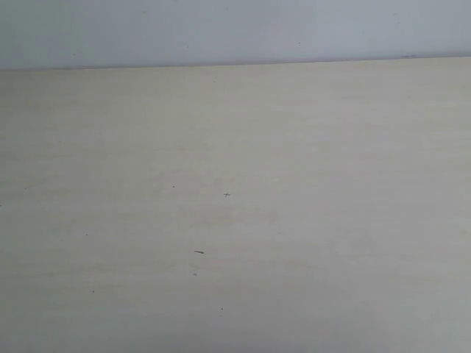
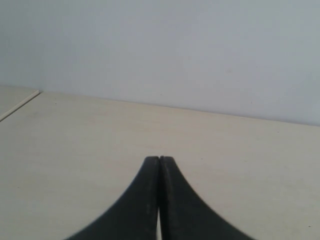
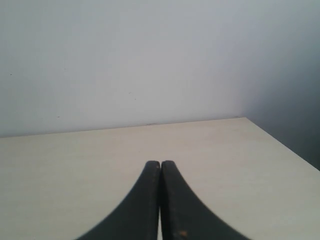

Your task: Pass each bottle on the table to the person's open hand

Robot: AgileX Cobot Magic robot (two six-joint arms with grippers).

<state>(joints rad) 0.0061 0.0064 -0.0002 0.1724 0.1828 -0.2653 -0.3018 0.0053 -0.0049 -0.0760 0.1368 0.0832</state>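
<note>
A: What does the exterior view give us?

B: The surface [image 1: 294,184], pale beige with faint wood grain. It fills the view from the near edge to a straight far edge. Behind that edge stands a plain grey-white wall [image 1: 221,29].

A: Any marks on it?

B: A short dark fleck [image 1: 199,252] lies near the middle, towards the near side. A smaller speck [image 1: 227,195] sits a little farther back and slightly to the right of it.

A: Where are the bottles?

B: I cannot tell; no view shows one.

A: And the left gripper [image 2: 159,159]?

B: Its two black fingers [image 2: 140,200] are pressed together at the tips, with only a hairline seam between them and nothing caught there. It hangs above the surface and points at the far wall. In that view a thin line [image 2: 20,104] crosses the pale top off to one side.

A: The right gripper [image 3: 160,163]?

B: The same. Its black fingers [image 3: 185,205] meet tip to tip and grip nothing. One carries a small orange-brown spot [image 3: 182,233] low down. Ahead of it the surface ends at a corner [image 3: 245,118], and the wall beyond that corner falls into darker shade [image 3: 290,100].

A: Do the arms show in the exterior view?

B: Neither arm nor gripper appears there.
</note>
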